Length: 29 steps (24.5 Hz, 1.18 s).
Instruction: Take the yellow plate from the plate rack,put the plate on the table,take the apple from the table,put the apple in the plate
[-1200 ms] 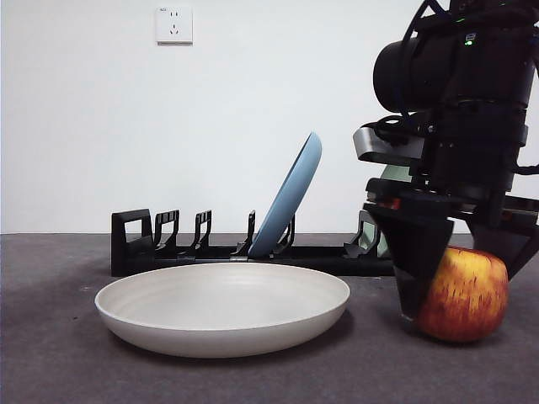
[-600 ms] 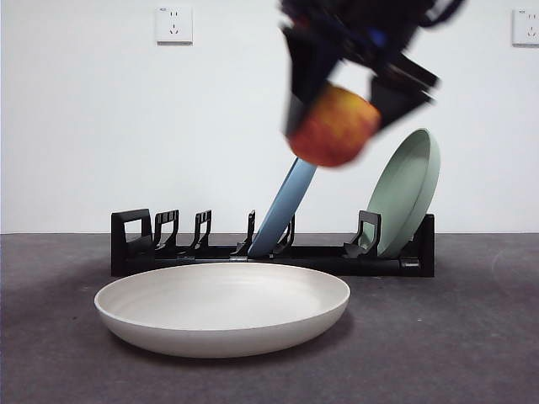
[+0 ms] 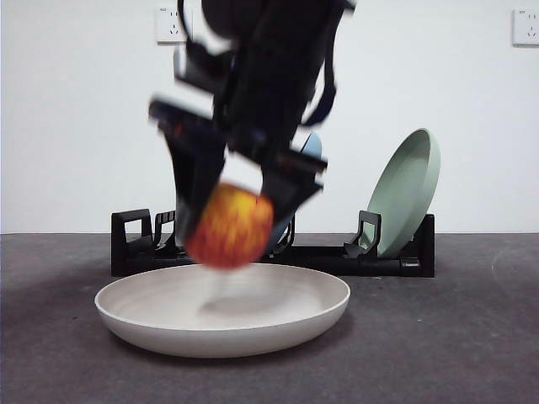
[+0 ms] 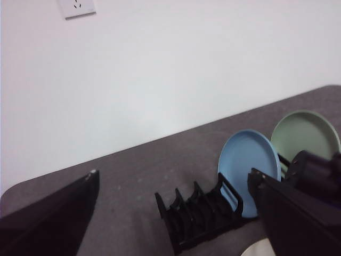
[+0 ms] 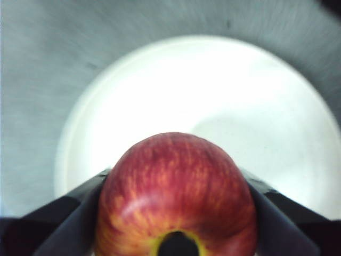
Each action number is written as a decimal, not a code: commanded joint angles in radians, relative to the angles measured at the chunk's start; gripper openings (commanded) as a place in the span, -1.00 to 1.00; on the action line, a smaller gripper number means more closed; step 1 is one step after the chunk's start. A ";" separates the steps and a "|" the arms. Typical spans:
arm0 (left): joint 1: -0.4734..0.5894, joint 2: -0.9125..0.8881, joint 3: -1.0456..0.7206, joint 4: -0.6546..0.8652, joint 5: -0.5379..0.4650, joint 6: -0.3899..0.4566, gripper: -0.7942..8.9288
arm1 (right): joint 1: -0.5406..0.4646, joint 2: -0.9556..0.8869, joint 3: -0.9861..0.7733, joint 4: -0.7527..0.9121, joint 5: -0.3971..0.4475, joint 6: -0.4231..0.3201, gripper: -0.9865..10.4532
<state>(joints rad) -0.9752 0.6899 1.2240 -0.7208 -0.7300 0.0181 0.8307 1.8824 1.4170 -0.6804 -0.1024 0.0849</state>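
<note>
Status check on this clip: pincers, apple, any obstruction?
Right pincer shut on apple, just above yellow plate. Left pincer open, clear. Nothing in the way.

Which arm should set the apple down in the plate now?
Right. Its pincer grips the apple just above the yellow plate; the left pincer is open, away by the plate rack.

No readable text, labels, brands or numbers showed anywhere; the white wall socket plate [image 3: 173, 24] carried only unmarked plug holes.
</note>
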 commanded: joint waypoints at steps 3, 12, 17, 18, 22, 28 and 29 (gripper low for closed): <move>0.002 -0.001 -0.004 -0.037 -0.002 0.007 0.13 | 0.002 0.091 0.003 0.012 0.007 -0.039 -0.85; 0.002 0.002 -0.004 -0.066 -0.002 0.000 0.13 | 0.003 0.105 0.003 0.017 0.004 -0.038 0.05; 0.002 0.013 -0.004 -0.066 -0.002 0.000 0.13 | 0.004 0.104 0.003 0.021 0.004 -0.032 0.19; 0.002 0.017 -0.004 -0.066 -0.002 0.000 0.13 | 0.004 0.102 0.003 0.021 0.004 -0.030 0.19; 0.002 0.044 -0.004 -0.066 -0.001 0.000 0.12 | 0.003 0.073 0.006 0.018 0.004 -0.030 0.19; 0.002 0.112 -0.004 -0.057 0.000 0.002 0.12 | -0.009 -0.050 0.008 0.011 0.008 -0.034 0.16; 0.002 0.127 -0.004 -0.056 0.000 0.007 0.12 | -0.015 -0.082 0.008 0.010 0.008 -0.036 0.16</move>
<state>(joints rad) -0.9752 0.8055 1.2243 -0.7868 -0.7300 0.0181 0.8196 1.8301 1.4193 -0.6731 -0.0967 0.0555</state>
